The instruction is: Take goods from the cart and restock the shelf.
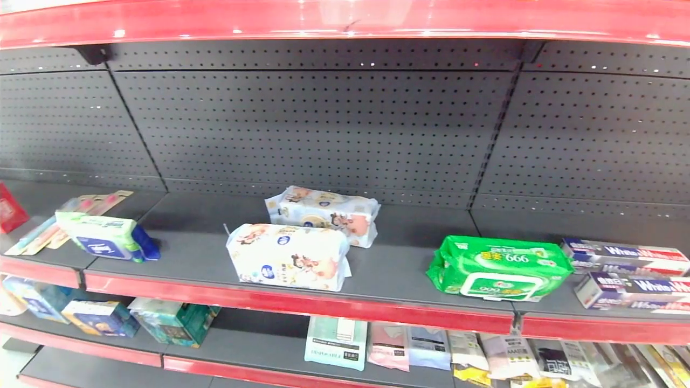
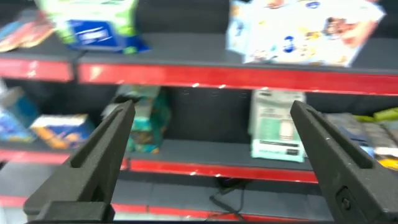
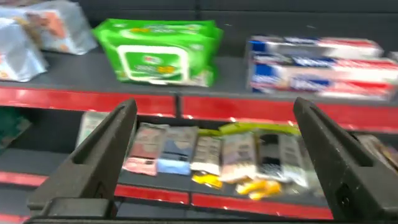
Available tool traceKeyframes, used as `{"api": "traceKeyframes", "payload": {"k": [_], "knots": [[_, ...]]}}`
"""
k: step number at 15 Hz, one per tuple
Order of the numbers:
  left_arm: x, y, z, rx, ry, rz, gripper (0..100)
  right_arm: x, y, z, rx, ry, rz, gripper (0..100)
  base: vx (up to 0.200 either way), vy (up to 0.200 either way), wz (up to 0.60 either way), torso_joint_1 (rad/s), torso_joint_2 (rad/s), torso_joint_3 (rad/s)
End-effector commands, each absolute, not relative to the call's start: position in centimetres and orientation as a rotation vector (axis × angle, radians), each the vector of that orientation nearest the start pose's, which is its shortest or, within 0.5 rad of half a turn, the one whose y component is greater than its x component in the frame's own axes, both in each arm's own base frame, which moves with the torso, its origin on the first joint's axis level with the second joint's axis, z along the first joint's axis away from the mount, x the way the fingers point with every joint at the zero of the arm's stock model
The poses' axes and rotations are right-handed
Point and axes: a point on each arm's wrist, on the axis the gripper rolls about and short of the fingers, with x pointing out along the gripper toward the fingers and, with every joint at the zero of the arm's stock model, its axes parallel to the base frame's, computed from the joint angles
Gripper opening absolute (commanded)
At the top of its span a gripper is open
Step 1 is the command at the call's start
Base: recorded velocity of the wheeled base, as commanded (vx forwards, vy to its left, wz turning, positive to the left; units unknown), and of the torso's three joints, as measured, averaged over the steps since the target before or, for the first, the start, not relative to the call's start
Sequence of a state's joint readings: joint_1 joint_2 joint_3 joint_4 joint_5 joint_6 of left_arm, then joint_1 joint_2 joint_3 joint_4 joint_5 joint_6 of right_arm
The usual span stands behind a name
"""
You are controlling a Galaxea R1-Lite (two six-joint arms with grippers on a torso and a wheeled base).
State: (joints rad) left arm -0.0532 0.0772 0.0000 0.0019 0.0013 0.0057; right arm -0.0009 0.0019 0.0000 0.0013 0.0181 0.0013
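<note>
Shelf (image 1: 388, 269): grey, red-edged; front white pack (image 1: 288, 257), rear white pack (image 1: 322, 214), green wipes pack (image 1: 498, 268).
Left gripper (image 2: 211, 104): wide apart, nothing held.
Right gripper (image 3: 214, 102): wide apart, nothing held.

My dark grey two-fingered left gripper (image 2: 211, 107) is spread wide (tips level with each other); my dark grey right gripper (image 3: 214, 104) gapes just as wide.

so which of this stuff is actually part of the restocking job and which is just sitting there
Job in hand:
- shelf
- left gripper, open and empty
- right gripper, open and empty

Just sitting there, untouched:
- front white pack
- rear white pack
- green wipes pack
- toothpaste boxes
- blue-and-green pack
- toothbrushes
- packets on the lower shelf
</note>
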Motion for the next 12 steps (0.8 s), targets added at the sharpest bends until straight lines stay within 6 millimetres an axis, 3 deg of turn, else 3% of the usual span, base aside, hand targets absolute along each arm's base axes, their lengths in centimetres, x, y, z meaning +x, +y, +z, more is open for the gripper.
{"api": "traceKeyframes", "payload": {"k": [1,2,12], "knots": [[-1.68,0.09,7.69,0.008,0.080,-0.051,100,-2.28,0.04,7.53,0.002,0.002,0.018,100,0.000,0.000,-0.60,-0.007,0.01,0.002],[-1.68,0.09,7.69,0.008,0.080,-0.051,100,-2.28,0.04,7.55,0.002,0.000,0.018,100,0.000,0.000,-0.60,-0.002,0.00,0.002],[-1.68,0.09,7.69,0.008,0.080,-0.052,100,-2.28,0.05,7.55,0.002,0.000,0.021,100,0.000,0.000,0.00,0.000,0.00,0.000]]}}
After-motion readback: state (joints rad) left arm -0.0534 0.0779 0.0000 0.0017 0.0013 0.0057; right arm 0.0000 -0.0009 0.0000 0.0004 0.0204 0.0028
